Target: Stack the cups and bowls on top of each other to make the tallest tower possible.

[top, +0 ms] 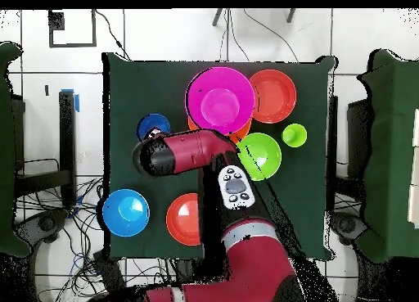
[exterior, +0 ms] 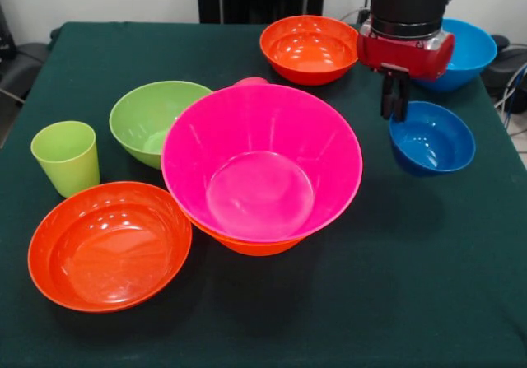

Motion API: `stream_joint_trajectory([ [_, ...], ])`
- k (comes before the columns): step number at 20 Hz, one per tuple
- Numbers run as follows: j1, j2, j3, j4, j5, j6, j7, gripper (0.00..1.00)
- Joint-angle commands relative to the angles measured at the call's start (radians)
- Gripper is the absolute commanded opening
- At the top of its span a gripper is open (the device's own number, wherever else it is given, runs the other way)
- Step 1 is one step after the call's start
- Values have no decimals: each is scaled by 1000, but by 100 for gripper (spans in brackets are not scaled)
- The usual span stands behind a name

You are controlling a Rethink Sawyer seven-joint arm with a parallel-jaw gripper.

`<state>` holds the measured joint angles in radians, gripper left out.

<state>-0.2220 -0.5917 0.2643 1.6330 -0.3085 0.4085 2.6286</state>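
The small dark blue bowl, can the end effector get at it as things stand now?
Yes. The end effector already holds the dark blue bowl by its rim, up off the table. The light blue bowl sits behind, out of the way.

Green-clothed table (exterior: 428, 302) carries bowls (exterior: 111, 244) and lime cup (exterior: 66, 157).

The red and black arm (top: 196, 151) is seen reaching from the base across the table, bent at the elbow; the wrist is pointed straight down; the gripper (exterior: 394, 104) is held low, its dark fingers (exterior: 388, 96) closed on the rim of the dark blue bowl.
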Motion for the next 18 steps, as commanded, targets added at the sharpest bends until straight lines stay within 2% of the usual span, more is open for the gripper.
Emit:
stream_joint_trajectory([
  [1,-160,82,318,99,20,168,-314,0],
  [7,-261,109,472,140,58,235,-323,0],
  [14,-331,112,575,178,67,282,-300,0],
  [16,-339,87,590,196,61,288,-280,0],
  [18,-339,23,603,210,65,328,-258,0],
])
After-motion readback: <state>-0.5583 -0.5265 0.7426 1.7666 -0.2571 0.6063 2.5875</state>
